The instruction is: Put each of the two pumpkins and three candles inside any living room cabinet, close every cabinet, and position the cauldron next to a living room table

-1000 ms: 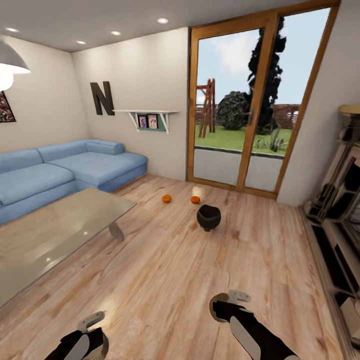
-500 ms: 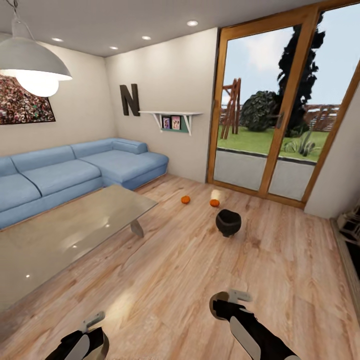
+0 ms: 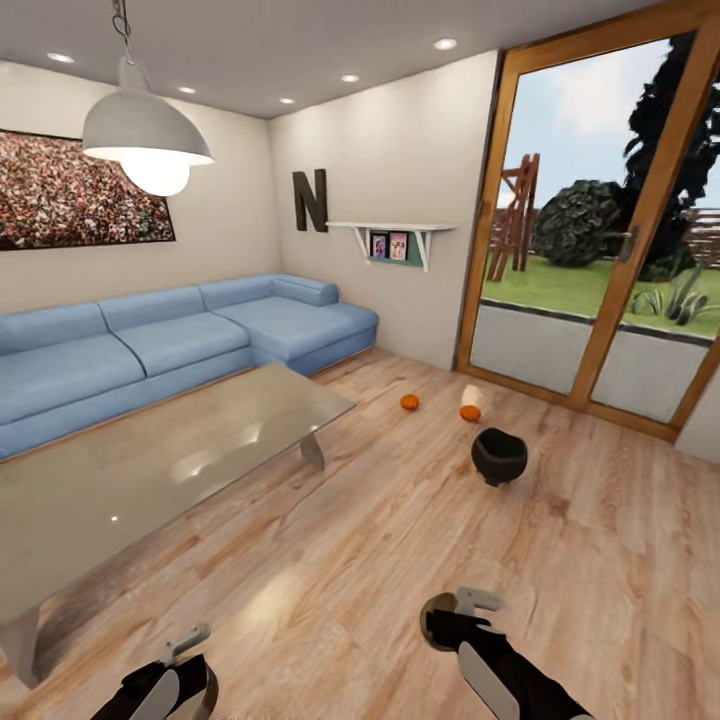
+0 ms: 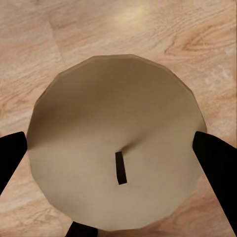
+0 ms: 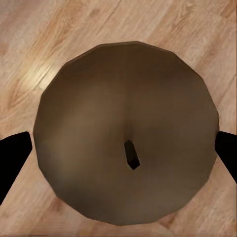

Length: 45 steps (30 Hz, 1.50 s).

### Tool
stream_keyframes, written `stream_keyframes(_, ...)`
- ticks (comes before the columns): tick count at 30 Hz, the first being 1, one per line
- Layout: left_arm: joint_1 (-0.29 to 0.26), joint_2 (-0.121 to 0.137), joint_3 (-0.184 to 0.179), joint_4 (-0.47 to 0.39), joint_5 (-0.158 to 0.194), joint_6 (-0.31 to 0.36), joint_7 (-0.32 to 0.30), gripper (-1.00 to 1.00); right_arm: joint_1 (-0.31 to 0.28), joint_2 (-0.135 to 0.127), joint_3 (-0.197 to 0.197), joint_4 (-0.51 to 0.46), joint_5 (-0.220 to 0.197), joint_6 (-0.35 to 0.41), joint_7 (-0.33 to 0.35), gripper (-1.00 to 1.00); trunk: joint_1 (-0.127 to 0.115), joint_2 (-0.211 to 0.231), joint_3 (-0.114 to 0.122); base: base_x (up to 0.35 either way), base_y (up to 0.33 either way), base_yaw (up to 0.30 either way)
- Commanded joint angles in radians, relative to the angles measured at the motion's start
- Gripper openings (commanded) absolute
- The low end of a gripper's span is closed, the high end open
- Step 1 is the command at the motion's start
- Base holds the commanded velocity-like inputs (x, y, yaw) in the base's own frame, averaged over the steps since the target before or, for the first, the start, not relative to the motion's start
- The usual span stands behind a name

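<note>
Two small orange pumpkins point(image 3: 409, 402) point(image 3: 470, 413) lie on the wood floor near the glass door. A pale candle point(image 3: 473, 394) stands just behind the right one. The black cauldron point(image 3: 499, 456) sits on the floor a little nearer to me. The glossy grey table point(image 3: 150, 470) fills the left. Low in the head view, my right gripper point(image 3: 450, 612) is shut on a brown candle point(image 5: 123, 108), and my left gripper point(image 3: 188, 672) is shut on a cream candle point(image 4: 108, 113). Black fingers point(image 4: 216, 163) point(image 5: 12, 153) press each candle's sides. The cabinet is out of view.
A blue corner sofa point(image 3: 180, 335) runs along the far wall behind the table. A pendant lamp point(image 3: 147, 135) hangs over it. The wood-framed glass door point(image 3: 600, 230) is at the right. Open wood floor lies between me and the cauldron.
The head camera has turned left, so the whole picture shifts right and the shelving at the right edge has left the view. Both grippers hold their candles as before.
</note>
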Motion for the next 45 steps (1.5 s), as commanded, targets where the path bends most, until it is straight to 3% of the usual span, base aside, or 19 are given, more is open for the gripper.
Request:
stream_keyframes(1, -0.001, 0.001, -0.007, -0.002, 0.008, 0.001, 0.009, -1.0, -0.001, -0.002, 0.01, -0.002, -0.004, 0.003, -0.009, -1.0, 0.0, -0.001, -0.001, 0.0, 0.0, 0.289)
stream_keyframes(9, -0.001, 0.0, -0.008, -0.002, 0.008, 0.001, 0.009, -1.0, -0.001, -0.001, 0.015, -0.001, -0.004, 0.003, -0.009, -1.0, 0.0, -0.001, -0.001, 0.0, 0.0, 0.289)
stream_keyframes(28, -0.001, -0.002, -0.012, -0.002, 0.009, 0.001, 0.009, -1.0, -0.001, 0.001, 0.016, -0.001, -0.004, 0.003, -0.008, -1.0, -0.073, 0.132, 0.059, 0.0, 0.0, 0.289)
stream_keyframes(45, -0.001, -0.002, -0.012, -0.002, 0.008, -0.001, 0.009, -1.0, -0.001, 0.002, 0.017, 0.0, -0.004, 0.003, -0.008, -1.0, -0.073, 0.132, 0.059, 0.0, 0.0, 0.29)
